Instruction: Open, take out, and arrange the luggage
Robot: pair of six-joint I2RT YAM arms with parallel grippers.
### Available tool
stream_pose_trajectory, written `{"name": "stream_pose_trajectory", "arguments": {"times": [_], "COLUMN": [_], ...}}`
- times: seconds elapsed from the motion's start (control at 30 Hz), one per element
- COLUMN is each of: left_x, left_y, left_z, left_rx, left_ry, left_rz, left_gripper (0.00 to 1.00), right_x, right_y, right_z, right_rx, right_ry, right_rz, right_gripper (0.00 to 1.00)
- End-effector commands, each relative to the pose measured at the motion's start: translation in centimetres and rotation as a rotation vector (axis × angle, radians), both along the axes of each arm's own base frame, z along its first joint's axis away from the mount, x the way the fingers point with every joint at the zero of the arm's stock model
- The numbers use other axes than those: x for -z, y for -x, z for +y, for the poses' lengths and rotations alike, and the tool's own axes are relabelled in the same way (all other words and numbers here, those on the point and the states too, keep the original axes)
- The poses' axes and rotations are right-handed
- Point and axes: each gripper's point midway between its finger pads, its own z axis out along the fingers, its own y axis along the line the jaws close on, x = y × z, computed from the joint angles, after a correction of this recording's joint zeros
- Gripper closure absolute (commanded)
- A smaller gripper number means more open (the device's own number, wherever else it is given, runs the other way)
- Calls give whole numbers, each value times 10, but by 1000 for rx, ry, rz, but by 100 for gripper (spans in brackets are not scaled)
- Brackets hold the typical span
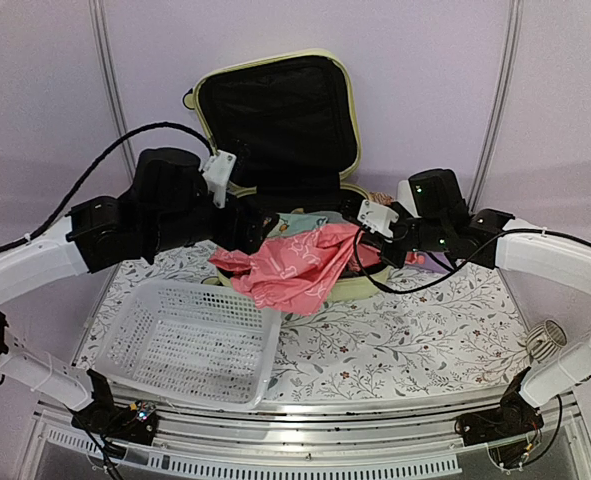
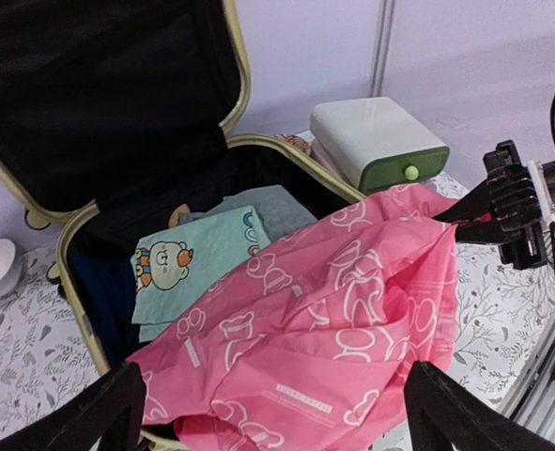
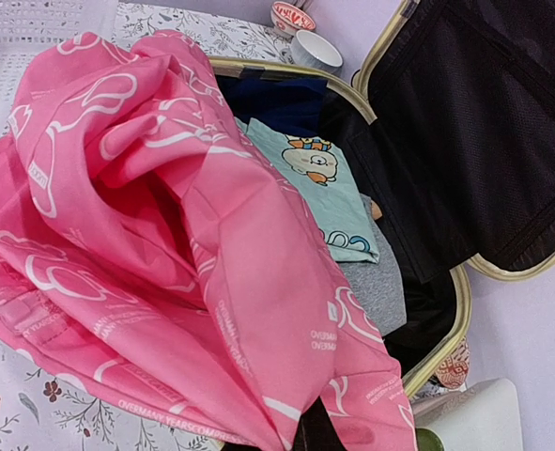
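Pale yellow-green hard-shell luggage (image 1: 275,110) sits at back-centre of the floral worktop (image 1: 425,330), lid up, black lining showing. My L tool (image 2: 282,399) is spread wide, gripping nothing, fingers (image 2: 108,418) either side of the crumpled pink fabric w/ white outline print (image 2: 333,319) that hangs over the front rim. My R tool (image 2: 460,218) is pressed together, pinching one end of that fabric. Risks, as I judge: single pinch point, so a quick lift could let it slip & drop onto the worktop, short of the white slatted plastic basket (image 1: 190,340). Trailing cloth may also snag the rim or drag the folded teal cartoon shirt (image 2: 197,263) out w/ it.
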Motion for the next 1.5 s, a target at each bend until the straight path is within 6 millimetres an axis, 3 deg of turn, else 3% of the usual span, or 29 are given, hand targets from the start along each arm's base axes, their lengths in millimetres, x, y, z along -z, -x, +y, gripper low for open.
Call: {"name": "stream_pose_trajectory", "arguments": {"times": [0.0, 0.17, 0.27, 0.57, 0.83, 1.03, 1.27, 1.47], "left_x": [13, 34, 36, 77, 98, 109, 130, 141], "left_y": [-9, -9, -9, 15, 14, 31, 9, 2], "left_z": [-37, -61, -72, -108, -120, -140, -106, -82], "left_rx": [224, 367, 421, 600, 396, 288, 0, -63], "left_ry": [-71, -69, -11, -27, -222, -307, -363, -413], "left_rz": [-6, 62, 88, 250, 145, 51, 40, -20], "left_gripper": [2, 2, 2, 2, 2, 2, 2, 2], "right_x": [-19, -16, -15, -14, -15, -17, -22, -29], "right_y": [2, 4, 4, 5, 6, 7, 9, 14], "right_z": [9, 8, 7, 7, 9, 11, 10, 8], "right_rx": [-34, -37, -36, -37, -46, -51, -58, -69], "right_ry": [-46, -39, -36, -39, -47, -59, -72, -89], "right_rz": [-18, -9, -5, 2, 9, 10, 6, -3], "right_gripper": [98, 98, 98, 98, 98, 98, 98, 98]}}
